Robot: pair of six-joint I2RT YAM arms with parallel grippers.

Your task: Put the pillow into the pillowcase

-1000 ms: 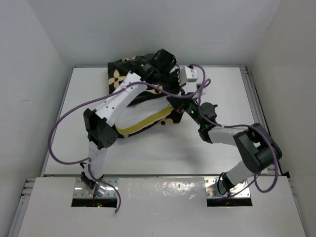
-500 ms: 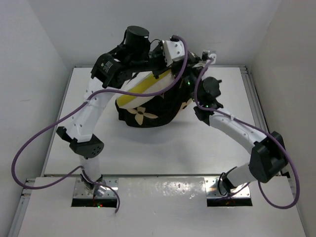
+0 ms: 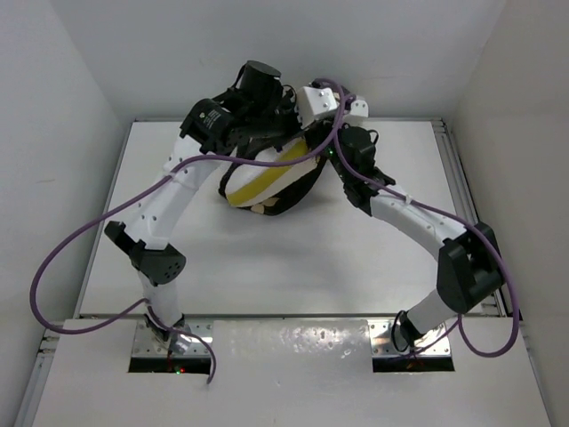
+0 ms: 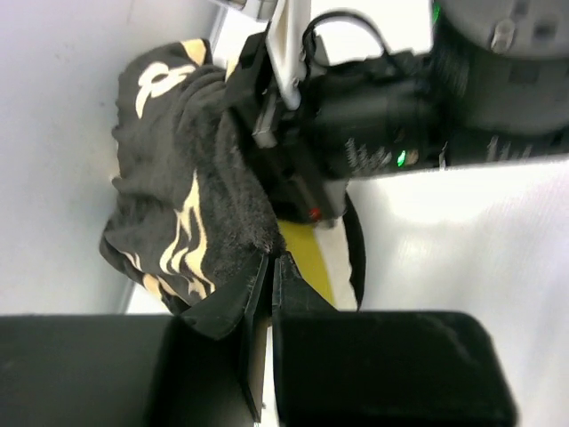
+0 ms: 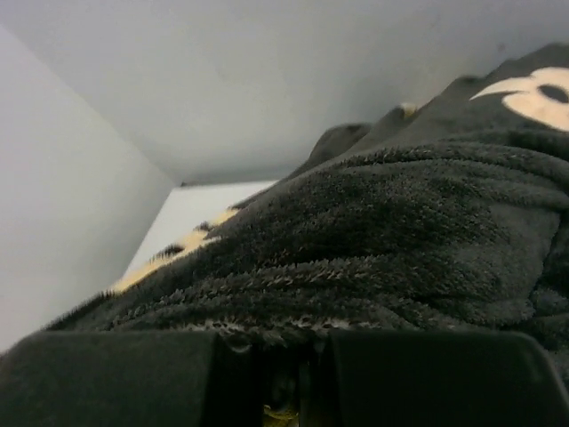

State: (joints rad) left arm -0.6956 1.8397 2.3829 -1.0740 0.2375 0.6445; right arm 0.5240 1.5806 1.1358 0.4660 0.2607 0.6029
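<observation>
White walls enclose a white tabletop (image 3: 293, 267). Above the tabletop's far middle, both arms hold the pillowcase (image 3: 307, 184) up; whether its lowest fold touches the tabletop cannot be determined.

Left tool (image 4: 271, 262): jaws almost fully closed, with the black pile of the case's edge pinched at the tips. Right tool (image 5: 293, 345): jaws drawn in on a thick fold of the same fabric, which fills the gap between them.

The pillow (image 3: 258, 182) sits partly inside the case. Its white body and yellow band show through the opening, which faces the near side of the tabletop.

Assessment: the step in hand is seating the pillow by hanging or shaking the case. Insertion is judged well advanced but incomplete.

The next move calls for the right grip to let go and the left to hold while the exposed yellow-banded end is worked down, without the pillow slipping out toward the tabletop.
</observation>
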